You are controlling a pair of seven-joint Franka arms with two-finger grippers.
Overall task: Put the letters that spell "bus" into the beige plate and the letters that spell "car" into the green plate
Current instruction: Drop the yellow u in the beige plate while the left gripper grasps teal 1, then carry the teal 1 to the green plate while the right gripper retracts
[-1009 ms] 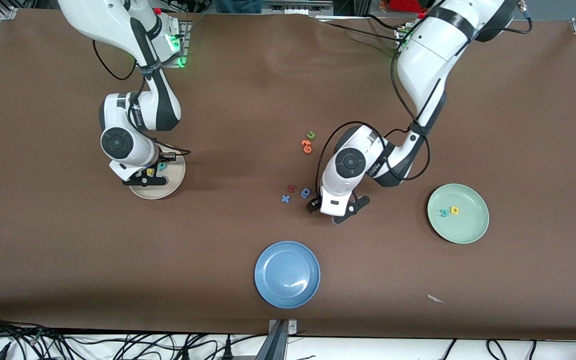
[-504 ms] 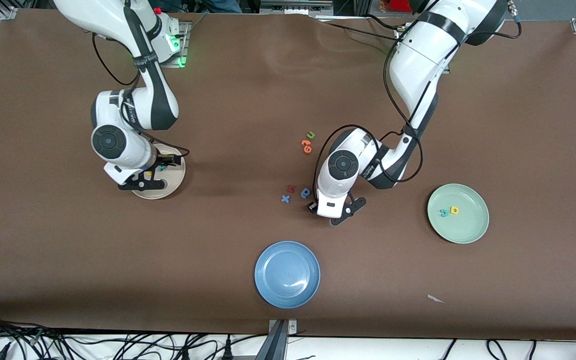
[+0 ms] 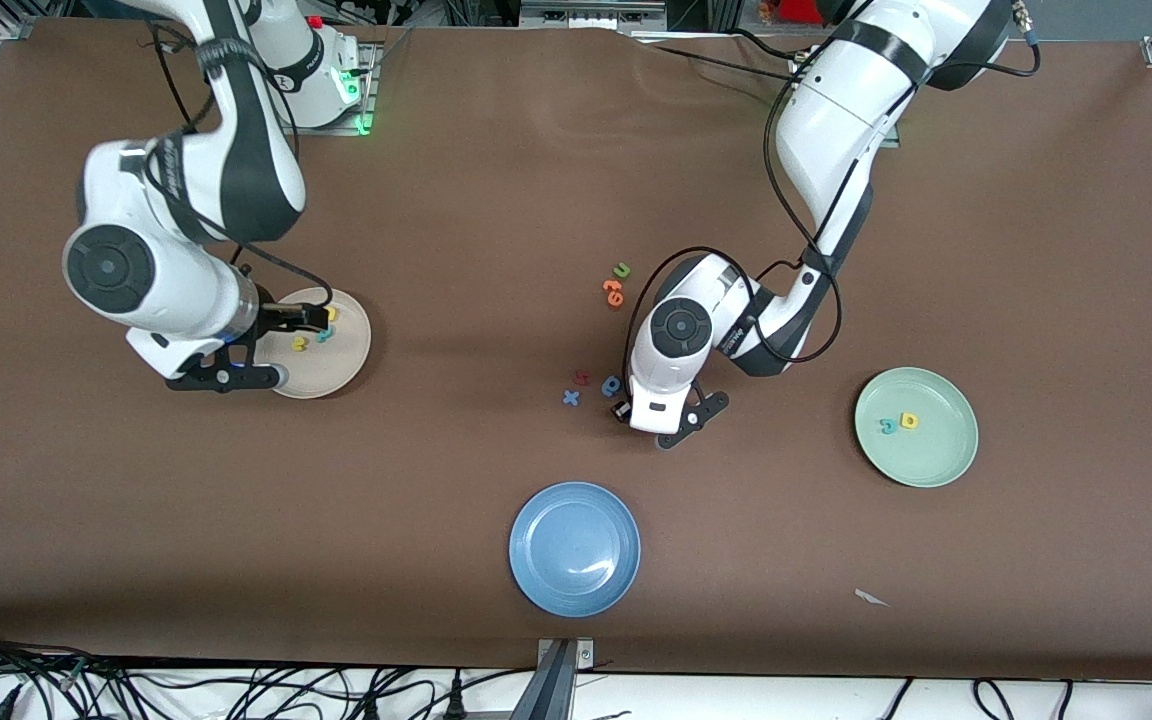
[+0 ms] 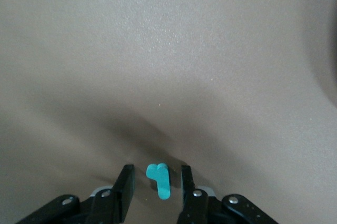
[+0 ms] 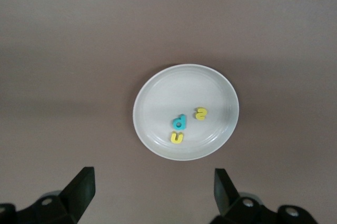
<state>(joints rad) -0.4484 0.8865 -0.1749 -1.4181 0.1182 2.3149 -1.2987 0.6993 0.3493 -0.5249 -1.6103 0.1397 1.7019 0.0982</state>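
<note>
Teal r (image 4: 159, 180) sits between my left gripper's (image 4: 156, 186) narrowing fingers; right gripper (image 5: 152, 190) hangs wide apart over the beige plate (image 5: 152, 84); next, lift toward the green plate (image 3: 948, 462).

A blue plate (image 3: 575, 548) is sitting at six o'clock; orange (image 3: 614, 292), green (image 3: 622, 269), blue (image 3: 611, 385) letters are lying mid-table.

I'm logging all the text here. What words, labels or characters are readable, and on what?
"u", "s", "d": foam letters in the beige plate.
"c", "a": foam letters in the green plate.
"r": teal letter between the left claw's fingers.
"u", "x": green and blue letters loose on the table.
Arm-band print: too blurred to read.
</note>
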